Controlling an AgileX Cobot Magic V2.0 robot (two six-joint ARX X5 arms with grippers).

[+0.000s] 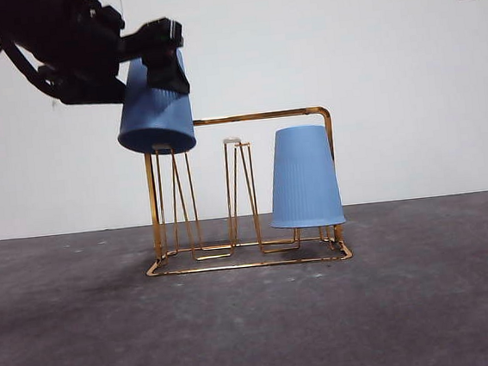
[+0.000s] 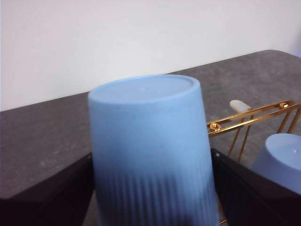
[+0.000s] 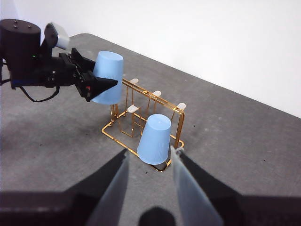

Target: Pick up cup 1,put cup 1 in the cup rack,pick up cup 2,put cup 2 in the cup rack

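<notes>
Nearest to me is the bare worktop (image 1: 257, 320), a dark grey, grainy, matte surface that should give decent friction to anything set down on it. Further back stands the cup rack (image 1: 259, 116), thin gold-coloured wire bent into an arched rectangular frame with upright hairpin prongs on a flat wire base; I judge it light and easy to nudge, so I want no sideways push against it. On its right prongs a blue cup (image 1: 304, 177) already sits upside down, mouth low, tapered and finely ribbed. At the left end, above the left prongs, my left tool (image 3: 96, 84) pinches the second blue cup (image 1: 155, 105) by its side walls, inverted and tilted, its rim at about the level of the prong tips. In the left wrist view the jaws press against opposite sides of the ribbed lower wall, the smooth flat bottom pointing away. The cup looks like light, stiff plastic, a little slick, so I reckon the ribbed band is the surest place to hold it. My right tool (image 3: 149, 162) waits well apart on the near side, jaws spread and holding nothing. A plain white wall (image 1: 388, 65) lies beyond.
</notes>
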